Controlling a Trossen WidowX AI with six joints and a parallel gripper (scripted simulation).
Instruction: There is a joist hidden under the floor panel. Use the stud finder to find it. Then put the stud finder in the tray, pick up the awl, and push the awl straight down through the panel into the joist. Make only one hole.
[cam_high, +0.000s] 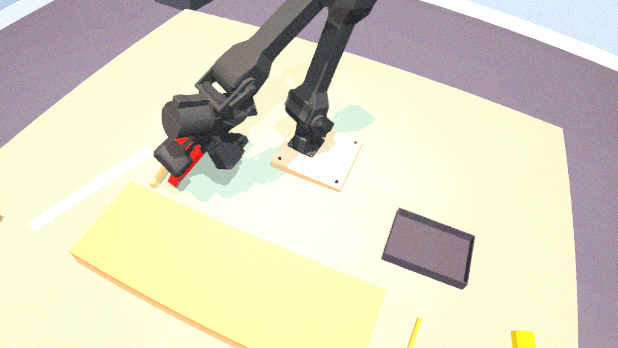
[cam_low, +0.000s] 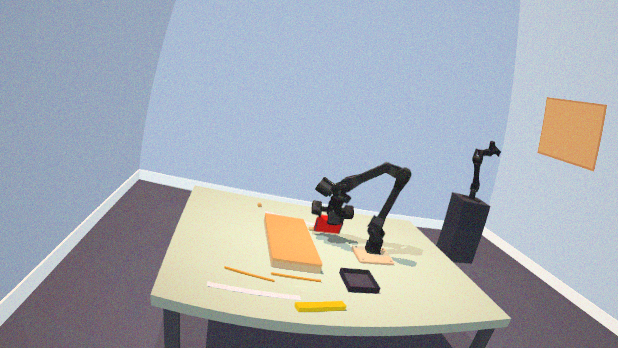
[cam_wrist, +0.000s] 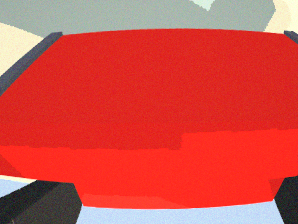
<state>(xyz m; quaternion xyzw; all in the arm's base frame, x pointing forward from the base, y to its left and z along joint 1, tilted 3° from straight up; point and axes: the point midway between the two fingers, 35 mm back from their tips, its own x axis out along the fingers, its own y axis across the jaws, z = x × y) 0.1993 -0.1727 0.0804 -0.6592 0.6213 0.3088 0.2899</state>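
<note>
The red stud finder (cam_high: 186, 169) (cam_low: 327, 224) (cam_wrist: 165, 85) is between the fingers of my gripper (cam_high: 199, 154) (cam_low: 330, 220) (cam_wrist: 162, 92), which is shut on it. It hangs low over the table beside the far end of the floor panel (cam_high: 225, 255) (cam_low: 292, 240). A tan rod-like piece (cam_high: 159, 176) (cam_low: 311, 228), perhaps the awl's handle, lies just beside the stud finder; the rest of it is hidden. The dark tray (cam_high: 427, 250) (cam_low: 360, 280) is empty. No hole shows in the panel. The joist is hidden. In the wrist view the red body covers most of the frame.
The arm's base plate (cam_high: 320, 170) (cam_low: 372, 257) stands between gripper and tray. A white strip (cam_high: 90, 189) lies beyond the panel's far end. Orange sticks (cam_low: 249, 274) (cam_low: 296, 277), another white strip (cam_low: 252, 291) and a yellow block (cam_high: 523, 340) (cam_low: 320, 306) lie near the table's front edge.
</note>
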